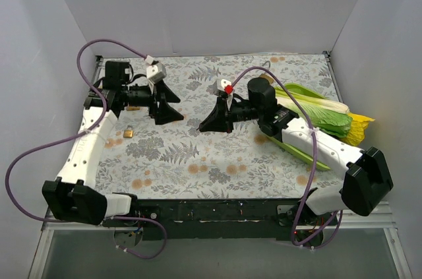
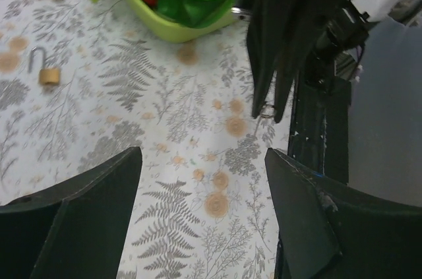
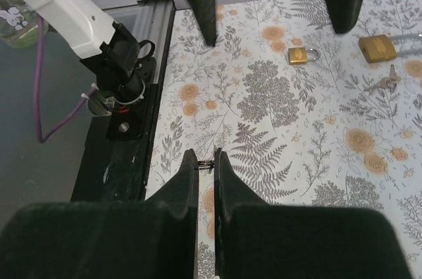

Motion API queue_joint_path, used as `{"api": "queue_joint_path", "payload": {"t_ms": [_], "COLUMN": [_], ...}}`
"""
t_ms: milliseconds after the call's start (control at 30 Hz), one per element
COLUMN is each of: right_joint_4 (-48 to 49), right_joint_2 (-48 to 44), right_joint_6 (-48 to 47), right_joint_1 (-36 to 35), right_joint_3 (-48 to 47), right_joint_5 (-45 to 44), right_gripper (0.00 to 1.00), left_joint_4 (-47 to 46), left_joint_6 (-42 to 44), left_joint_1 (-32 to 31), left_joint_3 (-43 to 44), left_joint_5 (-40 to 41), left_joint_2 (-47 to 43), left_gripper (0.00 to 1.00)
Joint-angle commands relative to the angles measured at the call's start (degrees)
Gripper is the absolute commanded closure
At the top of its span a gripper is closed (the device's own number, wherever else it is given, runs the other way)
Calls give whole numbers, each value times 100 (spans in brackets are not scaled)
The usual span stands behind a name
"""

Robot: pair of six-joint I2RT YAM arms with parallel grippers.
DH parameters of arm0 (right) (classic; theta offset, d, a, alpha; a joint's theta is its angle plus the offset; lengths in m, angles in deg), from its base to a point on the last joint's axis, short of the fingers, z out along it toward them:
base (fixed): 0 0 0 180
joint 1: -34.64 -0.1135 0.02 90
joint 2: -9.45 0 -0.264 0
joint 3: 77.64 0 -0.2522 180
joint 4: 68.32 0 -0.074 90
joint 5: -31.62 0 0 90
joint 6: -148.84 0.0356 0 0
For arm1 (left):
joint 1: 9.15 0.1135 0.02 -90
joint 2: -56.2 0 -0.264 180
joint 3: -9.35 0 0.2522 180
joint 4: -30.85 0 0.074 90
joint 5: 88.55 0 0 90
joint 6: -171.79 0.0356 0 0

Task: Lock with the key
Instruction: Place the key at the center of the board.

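Padlock, squarish brass, lies on fern-print cloth.

Lab robot booth: white panel walls, aluminium frame, floral tablecloth.

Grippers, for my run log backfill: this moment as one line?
left gripper open, empty | right gripper shut on metal bit | small padlock, big padlock, key on table

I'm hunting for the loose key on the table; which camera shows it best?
Right wrist view: the key lies in plain sight beside the larger padlock. Neither the left wrist nor the top external view shows it recognisably.
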Motion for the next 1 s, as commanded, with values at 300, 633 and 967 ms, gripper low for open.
{"api": "queue_joint_path", "payload": {"t_ms": [300,633,967], "right_joint_4": [872,555,459], "right_joint_2": [-633,-713,-598], "right_joint_6": [-372,-962,-1058], "right_joint_1": [-12,-56,-83], "right_joint_3": [125,90,-16], "right_joint_5": [530,468,574], "right_gripper": [99,99,99], "left_joint_4": [-107,-45,-537], "left_joint_6": [530,417,-146], "left_joint_1": [-1440,-1669,-1731], "left_joint_3": [-729,-755,-764], "left_joint_5": [-146,-137,-146], "left_joint_2": [-605,-464,-464], "left_gripper": [46,61,66]}}
